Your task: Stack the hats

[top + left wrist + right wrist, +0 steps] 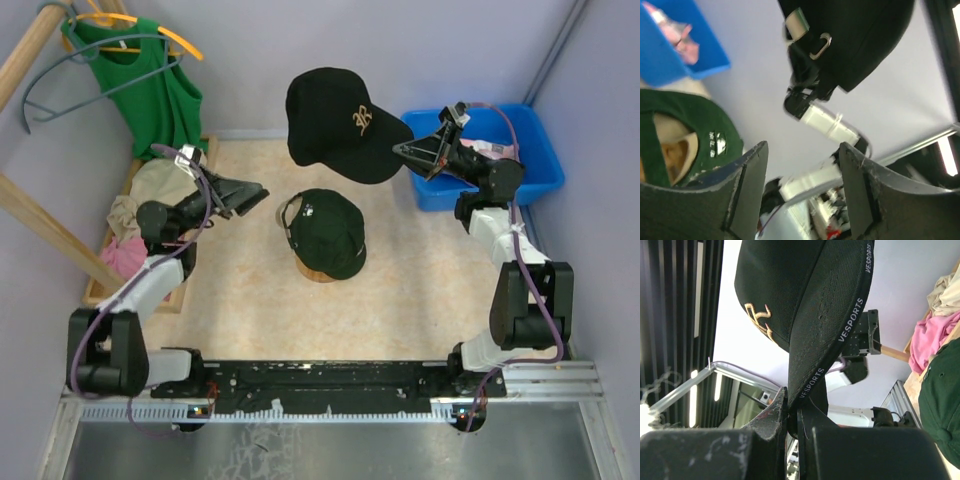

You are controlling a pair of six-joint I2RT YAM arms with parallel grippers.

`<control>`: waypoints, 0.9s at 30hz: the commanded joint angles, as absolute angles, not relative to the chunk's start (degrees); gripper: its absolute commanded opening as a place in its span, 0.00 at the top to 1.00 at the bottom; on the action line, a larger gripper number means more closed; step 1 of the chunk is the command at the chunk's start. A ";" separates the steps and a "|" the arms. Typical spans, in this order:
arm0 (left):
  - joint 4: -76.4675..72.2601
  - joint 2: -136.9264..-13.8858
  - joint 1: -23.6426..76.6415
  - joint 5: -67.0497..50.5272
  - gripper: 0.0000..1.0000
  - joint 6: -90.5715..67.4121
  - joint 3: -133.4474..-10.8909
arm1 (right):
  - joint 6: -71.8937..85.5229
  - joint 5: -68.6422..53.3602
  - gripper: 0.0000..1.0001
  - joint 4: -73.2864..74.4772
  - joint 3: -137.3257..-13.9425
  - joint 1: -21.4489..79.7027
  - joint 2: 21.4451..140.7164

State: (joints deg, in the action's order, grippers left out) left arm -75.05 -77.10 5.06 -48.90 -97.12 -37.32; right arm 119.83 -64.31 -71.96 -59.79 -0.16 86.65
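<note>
Closed in on three sides by plain lilac walls. Laid with a speckled beige counter, edged at the near side with brushed metal plate. Propped against the left wall, a wooden rack. Overhead, from the right wrist, dark slats and bright strip lights.

Black-jointed, white-linked arms; purple cables alongside.
</note>
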 commanded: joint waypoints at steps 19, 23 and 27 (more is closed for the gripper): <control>-0.86 -72.80 8.05 -48.23 0.26 -34.22 -54.14 | 124.02 -61.90 1.00 -78.49 -60.50 -0.09 85.37; -0.02 -74.16 10.48 -46.39 0.26 -32.85 -54.94 | 123.93 -61.94 1.00 -78.49 -59.93 -0.10 85.01; 0.60 -75.35 12.12 -44.85 0.26 -31.69 -55.52 | 124.08 -61.94 1.00 -78.82 -59.36 -0.09 84.66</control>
State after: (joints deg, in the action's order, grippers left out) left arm -0.51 -74.30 10.74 -46.98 -34.52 -53.17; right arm 119.83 -64.12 -74.59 -59.61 -0.16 86.80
